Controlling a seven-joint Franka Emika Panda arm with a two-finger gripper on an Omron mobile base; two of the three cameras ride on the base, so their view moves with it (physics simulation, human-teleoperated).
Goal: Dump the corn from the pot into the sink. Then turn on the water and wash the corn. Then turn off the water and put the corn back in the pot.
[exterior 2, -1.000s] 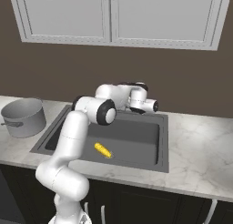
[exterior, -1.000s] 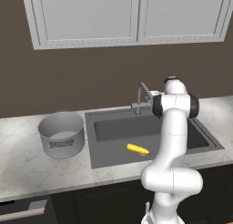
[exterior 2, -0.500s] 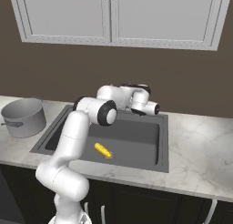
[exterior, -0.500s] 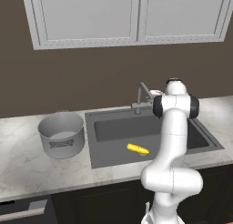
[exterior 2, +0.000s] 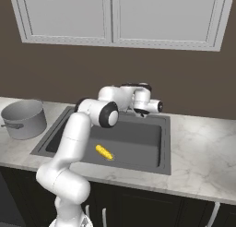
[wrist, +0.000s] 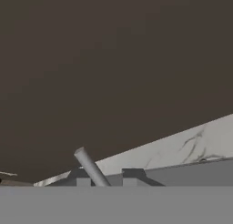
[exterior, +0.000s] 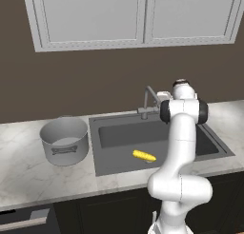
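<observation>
One corn [exterior: 144, 156] cob lies on the floor of the sink [exterior: 114, 162], toward the front edge and roughly midway along it; it is short, bright yellow and bumpy, lying on its side at a slight slant, and in the right base view it shows again [exterior 2: 104, 152] near the front wall of the basin. There is one sink, a dark grey rectangular basin sunk into the pale marble desk [exterior: 19, 173]. One pot [exterior: 65, 140] stands upright on the desk just left of the sink, apart from its rim: wide, grey metal, lidless, with a small loop handle facing the camera; nothing can be seen inside it. One faucet [exterior: 148, 101] rises at the back edge of the sink, its thin grey handle bar [wrist: 91, 167] appearing slanted in the hand view, just by the two dark finger tips, which stand close to one another either side of its lower end. The jaws [exterior 2: 155, 106] stand a little apart at the faucet; whether they actually pinch the bar cannot be told. Two cabinet doors [exterior: 143, 12] hang on the brown wall above.
</observation>
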